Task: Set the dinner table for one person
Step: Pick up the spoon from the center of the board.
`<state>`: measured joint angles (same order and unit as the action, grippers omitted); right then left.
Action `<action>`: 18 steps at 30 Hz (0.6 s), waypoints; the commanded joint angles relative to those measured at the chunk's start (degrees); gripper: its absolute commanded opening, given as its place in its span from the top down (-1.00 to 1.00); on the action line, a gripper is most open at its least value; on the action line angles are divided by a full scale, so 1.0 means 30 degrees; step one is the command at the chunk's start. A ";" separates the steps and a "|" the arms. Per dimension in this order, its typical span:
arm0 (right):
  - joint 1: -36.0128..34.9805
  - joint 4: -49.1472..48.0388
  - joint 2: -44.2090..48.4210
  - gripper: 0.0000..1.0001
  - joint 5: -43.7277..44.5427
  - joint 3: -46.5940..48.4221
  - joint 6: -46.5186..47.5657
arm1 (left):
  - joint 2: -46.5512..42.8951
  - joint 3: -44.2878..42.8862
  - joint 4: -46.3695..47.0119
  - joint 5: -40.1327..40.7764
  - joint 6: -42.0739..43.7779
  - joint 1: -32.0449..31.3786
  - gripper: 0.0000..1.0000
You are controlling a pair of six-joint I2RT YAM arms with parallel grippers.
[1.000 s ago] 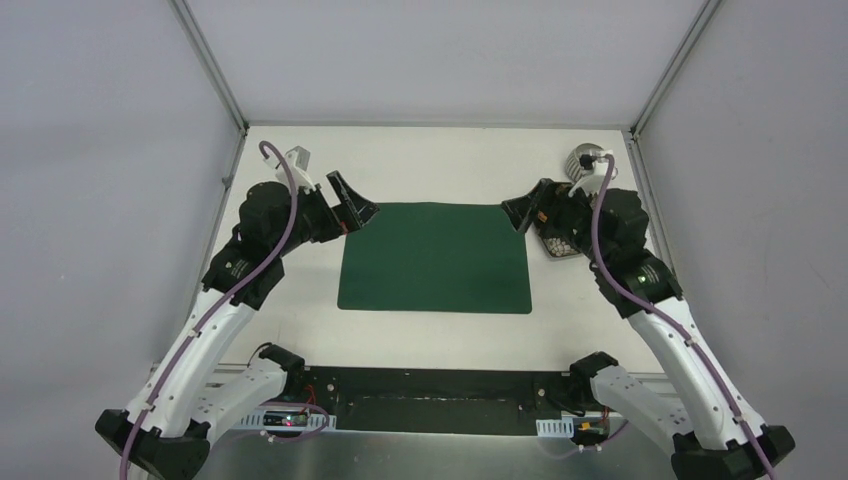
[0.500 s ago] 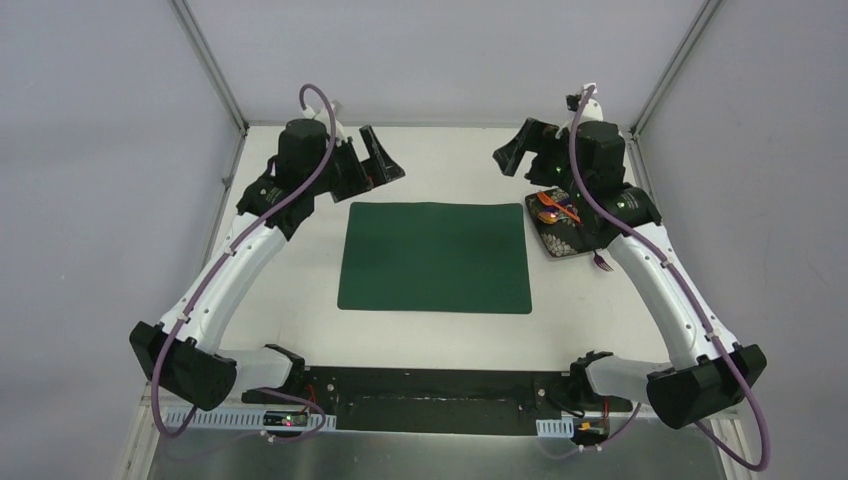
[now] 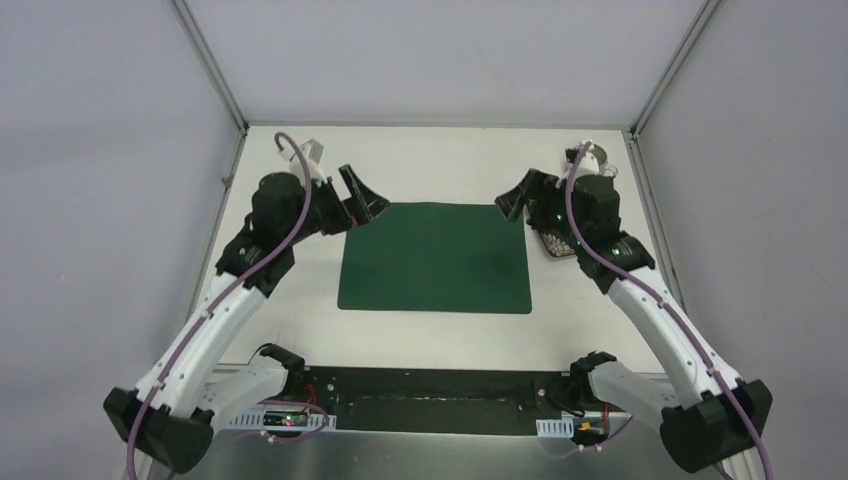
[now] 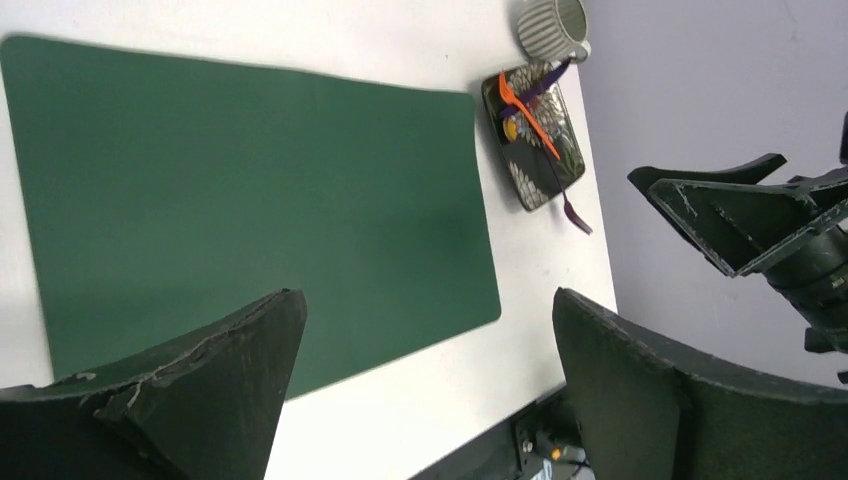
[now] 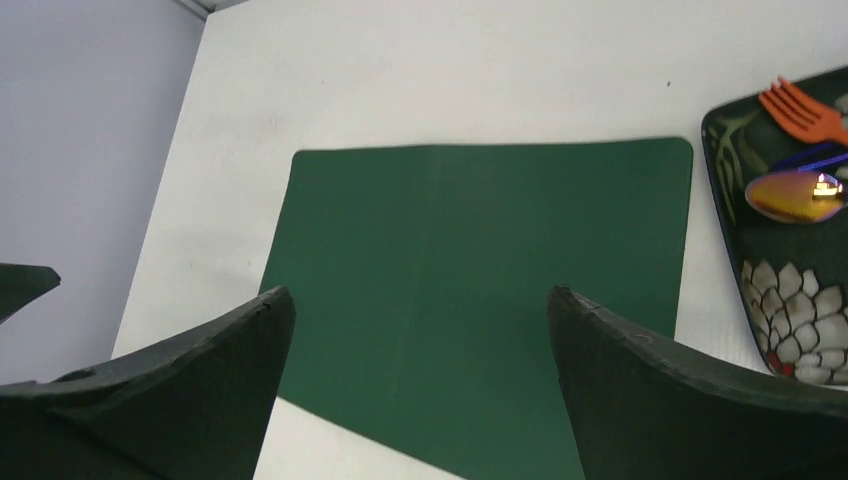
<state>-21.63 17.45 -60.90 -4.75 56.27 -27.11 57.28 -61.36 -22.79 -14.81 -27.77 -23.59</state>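
Note:
The white dinner table (image 3: 440, 160) carries a dark green placemat (image 3: 435, 258) at its middle. A dark floral plate (image 4: 535, 140) lies right of the mat, with an orange fork (image 4: 525, 110) and a purple-handled spoon (image 4: 565, 195) on it. A ribbed grey mug (image 4: 550, 25) stands beyond the plate. My left gripper (image 3: 362, 198) hovers open and empty over the mat's far left corner. My right gripper (image 3: 512, 203) hovers open and empty over the far right corner. In the top view my right arm hides most of the plate (image 3: 555, 243).
Thin aluminium posts (image 3: 210, 65) and grey walls bound the table on three sides. The arm bases and a black rail (image 3: 430, 395) sit at the near edge. In the right wrist view the plate (image 5: 790, 260), fork (image 5: 795, 110) and shiny spoon bowl (image 5: 795, 195) are at the right.
Half a second ago both arms reached toward the table's far edge. Both have drawn back and down to the mat's far corners. Both grippers stay open and empty.

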 commanded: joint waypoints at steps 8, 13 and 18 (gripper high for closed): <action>0.0031 0.0893 0.5660 -0.99 -0.1962 0.1811 0.1952 | -0.5332 0.0522 0.4079 0.1516 -0.0607 -0.0075 -0.98; 0.0017 0.3901 0.5452 -1.00 -0.0073 0.3190 0.2660 | -0.3641 -0.1423 0.3353 0.1059 -0.0790 -0.0078 -0.98; 0.0047 0.1941 0.4335 -1.00 0.0819 0.3716 0.2959 | -0.3173 -0.3049 0.3403 0.2614 0.0045 -0.0075 -0.98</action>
<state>-21.63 24.58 -43.72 -5.15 64.90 -20.43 46.59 -65.21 -13.67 -10.31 -29.71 -23.59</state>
